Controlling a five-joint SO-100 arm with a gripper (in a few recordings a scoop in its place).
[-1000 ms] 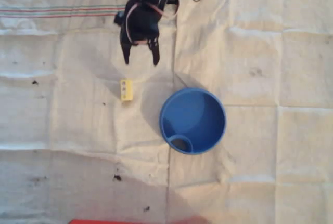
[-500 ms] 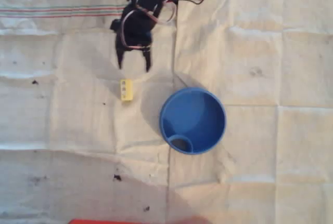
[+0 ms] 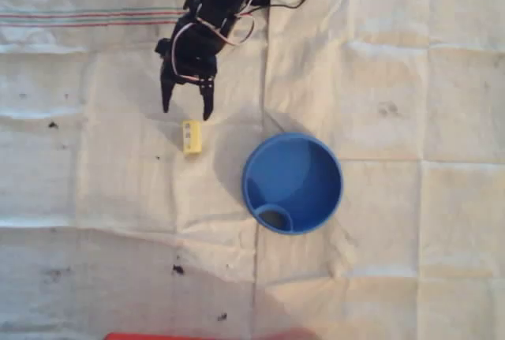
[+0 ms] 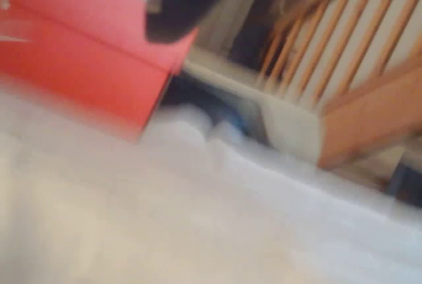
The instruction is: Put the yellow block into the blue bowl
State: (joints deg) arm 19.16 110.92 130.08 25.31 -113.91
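The yellow block [image 3: 192, 136] lies on the white cloth in the overhead view, its narrow end with two grey dots facing up the picture. The blue bowl [image 3: 292, 184] stands to its lower right, upright, with a small ring at its inner rim. My black gripper [image 3: 186, 108] hangs just above the block in the picture, open, its two fingertips pointing down toward the block with nothing between them. In the blurred wrist view one dark finger [image 4: 184, 0] shows at the top.
A wrinkled white cloth [image 3: 410, 80] with a striped band at the upper left covers the table. A red box [image 4: 79, 53] stands beyond the cloth in the wrist view, its edge [image 3: 205, 336] at the bottom of the overhead view. Wooden slats [image 4: 343, 40] rise behind.
The gripper has swung left and down the picture, from above the gap between block and bowl to just above the block. It stays open. Block and bowl have not moved.
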